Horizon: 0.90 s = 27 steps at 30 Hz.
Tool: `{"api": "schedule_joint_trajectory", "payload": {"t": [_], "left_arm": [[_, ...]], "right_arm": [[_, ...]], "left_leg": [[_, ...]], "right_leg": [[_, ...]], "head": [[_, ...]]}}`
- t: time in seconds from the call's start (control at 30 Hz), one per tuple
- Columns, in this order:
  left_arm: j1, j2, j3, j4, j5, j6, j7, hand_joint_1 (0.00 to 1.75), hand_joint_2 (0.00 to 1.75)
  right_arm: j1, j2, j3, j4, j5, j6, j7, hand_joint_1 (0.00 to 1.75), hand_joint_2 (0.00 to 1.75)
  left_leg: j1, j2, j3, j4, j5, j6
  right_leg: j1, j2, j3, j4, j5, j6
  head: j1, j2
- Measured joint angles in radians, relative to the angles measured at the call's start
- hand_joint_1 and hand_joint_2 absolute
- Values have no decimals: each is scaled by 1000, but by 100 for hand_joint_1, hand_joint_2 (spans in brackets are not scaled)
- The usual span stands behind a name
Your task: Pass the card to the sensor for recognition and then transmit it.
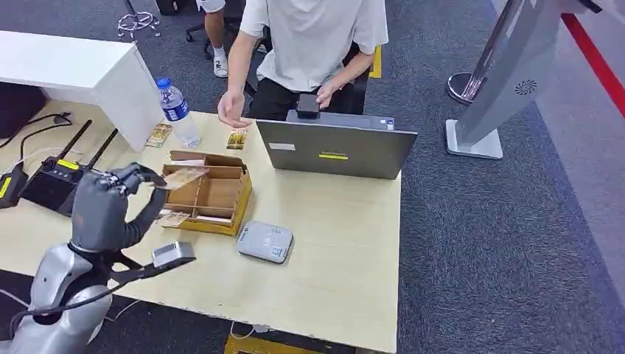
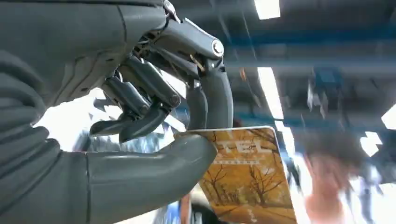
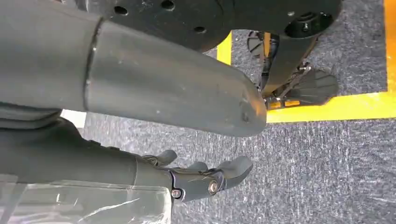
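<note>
My left hand (image 1: 110,203) is raised above the table's left part and pinches a card (image 1: 183,177) between thumb and fingers. The card reaches out over the wooden card box (image 1: 214,195). In the left wrist view the card (image 2: 247,177) shows an orange autumn-tree print, clamped under the thumb (image 2: 159,163). A grey flat sensor (image 1: 265,241) lies on the table to the right of the box, well back from the front edge. My right hand (image 3: 201,179) hangs over the carpet floor, fingers apart and holding nothing.
A person sits behind the table with one hand (image 1: 232,110) held over it. An open laptop (image 1: 335,147) stands at the back. A water bottle (image 1: 178,112), loose cards (image 1: 236,139), a radio unit (image 1: 53,181) and a white box (image 1: 81,70) lie around.
</note>
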Motion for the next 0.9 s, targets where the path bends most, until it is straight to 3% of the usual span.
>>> {"api": "schedule_joint_trajectory", "payload": {"t": [0.1,0.27,0.4,0.6,0.9], "left_arm": [[-169,-8,0,50,-89,6,31,175,175],[-434,-49,-17,242,-221,-17,102,175,175],[-574,-82,-70,378,-252,-47,126,175,175],[-650,-97,-102,441,-229,-76,153,175,175],[-660,-98,-103,451,-194,-90,155,175,175]], "right_arm": [[-5,0,5,0,26,8,2,0,0],[-11,0,21,0,54,15,5,0,0],[-14,0,26,0,56,16,7,0,0],[-13,0,26,0,56,16,14,0,0],[-13,0,26,0,53,14,19,0,0]], "left_leg": [[0,-1,0,0,3,-1],[-1,0,-1,0,6,-1],[-1,2,-2,0,6,-2],[-1,4,-3,0,6,-1],[-1,5,-4,0,6,-1]], "right_leg": [[0,0,2,0,3,2],[0,2,-1,0,7,0],[0,4,-1,0,8,1],[0,6,-3,0,8,1],[0,7,-4,0,8,1]], "head": [[0,0],[0,0],[1,0],[1,0],[1,0]]}}
